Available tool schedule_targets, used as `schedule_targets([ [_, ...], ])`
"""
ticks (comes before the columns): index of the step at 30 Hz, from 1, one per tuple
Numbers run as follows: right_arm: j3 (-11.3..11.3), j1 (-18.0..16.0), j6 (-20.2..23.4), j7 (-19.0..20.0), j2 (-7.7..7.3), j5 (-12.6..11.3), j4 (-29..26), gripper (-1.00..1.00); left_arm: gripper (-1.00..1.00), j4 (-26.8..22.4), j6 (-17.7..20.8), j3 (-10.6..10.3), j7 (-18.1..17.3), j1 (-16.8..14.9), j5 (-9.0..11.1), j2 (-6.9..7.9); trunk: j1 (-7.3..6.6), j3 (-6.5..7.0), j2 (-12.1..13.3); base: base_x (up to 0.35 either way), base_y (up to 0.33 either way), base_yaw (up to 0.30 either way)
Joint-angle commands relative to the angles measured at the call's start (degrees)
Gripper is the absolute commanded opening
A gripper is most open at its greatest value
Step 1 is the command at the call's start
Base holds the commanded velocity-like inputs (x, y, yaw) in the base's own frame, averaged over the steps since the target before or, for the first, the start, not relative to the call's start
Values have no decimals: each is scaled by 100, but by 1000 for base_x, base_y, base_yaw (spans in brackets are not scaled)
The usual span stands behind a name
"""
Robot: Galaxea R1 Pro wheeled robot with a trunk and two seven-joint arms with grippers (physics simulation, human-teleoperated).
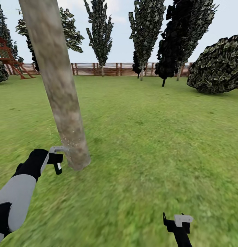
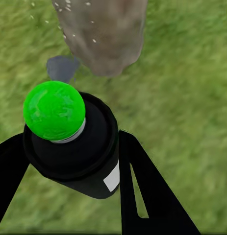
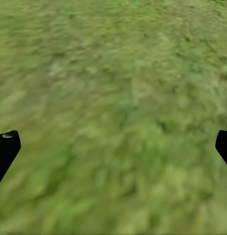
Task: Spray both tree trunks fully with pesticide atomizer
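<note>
A wide green lawn (image 1: 150,137) runs back to a brown slat fence (image 1: 108,68), with dark narrow trees (image 1: 100,31) and a rounded bush (image 1: 218,67) along it and a red play frame (image 1: 7,56) far off to the left. Close in front stands one leaning tan-grey tree trunk (image 1: 59,85), its foot in the grass.

The left hand (image 1: 57,161) is clamped round the sprayer (image 2: 74,142), a black bottle with a bright green cap, held low and just beside the base of the trunk. Small white specks show on the bark there, so the spraying of this trunk looks to be under way, low down. The bark higher up looks bare of specks, so the next move probably calls for raising the nozzle along the trunk, then working round its other sides, before going to the second tree.

The right hand (image 1: 177,221) hangs over bare grass, its fingers (image 3: 5,147) spread wide and holding nothing. Open lawn lies to the right and behind the trunk, giving plenty of room to circle; the fence and bush are well apart.
</note>
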Motion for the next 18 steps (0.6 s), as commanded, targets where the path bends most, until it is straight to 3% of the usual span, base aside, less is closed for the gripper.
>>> schedule_targets([
  [1, -22, -5, -16, -37, 5, 61, 8, 100, -100, 0, 7, 19, -51, 43, -50, 3, -1, -5, -2, 111, -163, 5],
  [4, -23, -5, -17, -37, 0, 61, 7, 100, -100, 4, -34, 85, -63, 266, -28, 8, -1, -5, -2, 138, -210, 2],
  [6, -23, -5, -10, -33, 0, 61, 7, 100, -100, 5, -59, 437, -105, 389, 76, 8, -1, -5, -2, 155, -235, 0],
  [10, -23, -5, -8, -30, -1, 61, 7, 100, -100, -6, -81, 759, -143, 578, 136, 16, -1, -5, -2, 159, -237, 0],
  [18, -14, -5, -8, -30, 5, 61, 16, 100, -100, -13, -85, 814, -157, 603, 151, -6, -1, -5, -2, 171, -238, 55],
])
